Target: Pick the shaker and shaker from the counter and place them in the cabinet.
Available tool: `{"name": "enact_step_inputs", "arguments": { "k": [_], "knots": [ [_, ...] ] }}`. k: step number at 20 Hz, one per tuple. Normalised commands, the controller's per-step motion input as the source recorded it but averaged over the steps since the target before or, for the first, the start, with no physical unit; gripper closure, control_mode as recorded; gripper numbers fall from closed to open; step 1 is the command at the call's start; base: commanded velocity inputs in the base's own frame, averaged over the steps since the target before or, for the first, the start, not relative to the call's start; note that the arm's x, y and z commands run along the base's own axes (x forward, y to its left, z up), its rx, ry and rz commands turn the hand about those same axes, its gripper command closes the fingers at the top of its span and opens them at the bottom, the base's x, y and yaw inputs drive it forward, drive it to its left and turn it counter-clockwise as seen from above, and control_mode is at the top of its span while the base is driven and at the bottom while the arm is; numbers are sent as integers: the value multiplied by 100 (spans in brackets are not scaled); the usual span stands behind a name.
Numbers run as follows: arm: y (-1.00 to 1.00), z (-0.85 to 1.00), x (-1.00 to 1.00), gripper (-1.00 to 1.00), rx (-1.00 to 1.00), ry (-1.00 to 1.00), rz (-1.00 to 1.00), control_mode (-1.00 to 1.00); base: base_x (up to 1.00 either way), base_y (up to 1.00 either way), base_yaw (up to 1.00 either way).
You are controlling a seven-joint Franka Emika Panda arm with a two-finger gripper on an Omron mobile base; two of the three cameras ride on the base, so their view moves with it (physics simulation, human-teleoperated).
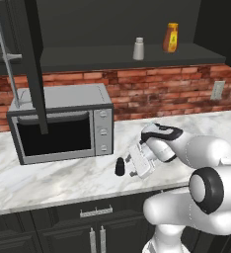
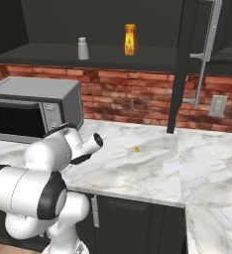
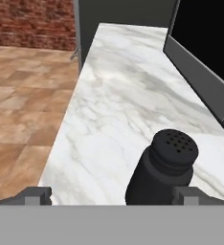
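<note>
White marble worktop (image 1: 53, 173) carries the scene, and nearest along it the hand (image 1: 132, 165) is seen lowered beside the black shaker (image 1: 120, 166), its jaws spread wide and released, with nothing yet grasped. From the hand view the black shaker (image 3: 164, 167) is found upright between the two finger tips, nearer to one tip than the other. A risk is judged here: if the jaws are closed from this offset, the shaker may be pushed by the nearer finger first and tipped or slid along the smooth marble before it is clamped. A grasp high on the tapered cap may also be squeezed off. Just beyond, the microwave (image 1: 63, 123) stands close by, so a shaker knocked that way could be driven against its front. Farther back and higher, the light grey shaker (image 1: 138, 48) already rests on the cabinet shelf (image 1: 112, 58) near the orange-yellow bottle (image 1: 171, 37); both could be struck when the second one is set down, and the open cabinet door (image 1: 36, 64) hangs in the likely lifting path.
</note>
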Motion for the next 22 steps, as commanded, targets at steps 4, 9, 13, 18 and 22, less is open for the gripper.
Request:
{"name": "enact_step_inputs", "arguments": {
  "k": [4, 9, 13, 18, 22],
  "knots": [
    [5, -5, 15, -100, 0, 0, -3, -100, 0, 0, 0],
    [0, -3, 12, -100, 0, 0, -4, -100, 0, 0, 0],
    [0, -3, 3, -100, 0, 0, -7, -100, 0, 0, 0],
    [2, -12, 8, -100, 1, 0, -7, -100, 0, 0, 0],
    [3, -14, 15, -100, 0, 0, -6, -100, 0, 0, 0]
  ]
}}
